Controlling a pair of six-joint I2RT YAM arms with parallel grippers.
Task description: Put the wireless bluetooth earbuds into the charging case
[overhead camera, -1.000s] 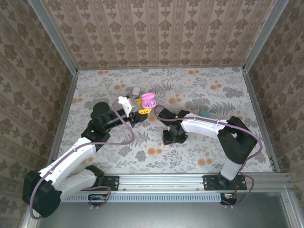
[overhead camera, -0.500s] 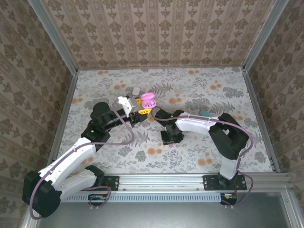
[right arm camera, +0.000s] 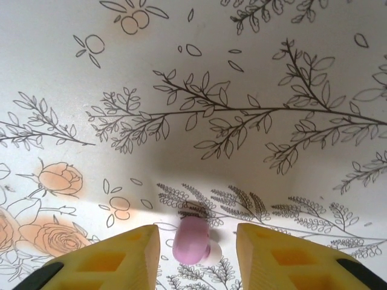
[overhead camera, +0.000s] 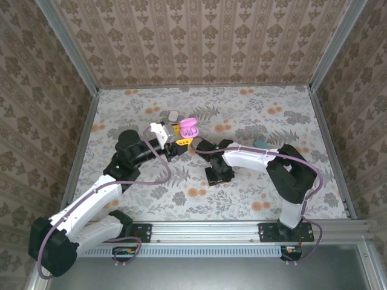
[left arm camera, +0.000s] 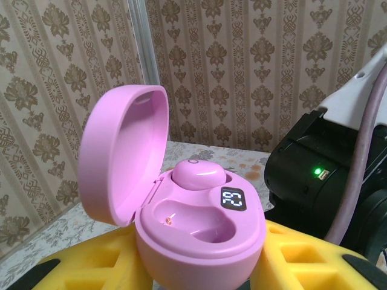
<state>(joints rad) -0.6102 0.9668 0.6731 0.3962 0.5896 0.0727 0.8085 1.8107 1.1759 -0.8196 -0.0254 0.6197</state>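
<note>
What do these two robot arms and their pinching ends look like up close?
The left arm and right arm have smooth white shells between bulky black joints. A purple cable loops along each. The left tool and right tool each have two blocky yellow fingers with recessed pockets. A small green light glows on the right arm's black housing.

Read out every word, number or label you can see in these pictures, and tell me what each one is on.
Perhaps "02": two lit white digits on the display inside the open pink charging case, seen at a slant, so the reading is unsure.
Green light on the black arm housing: a plain dot, no text.
Wallpaper and table: patterns only, no writing.
</note>
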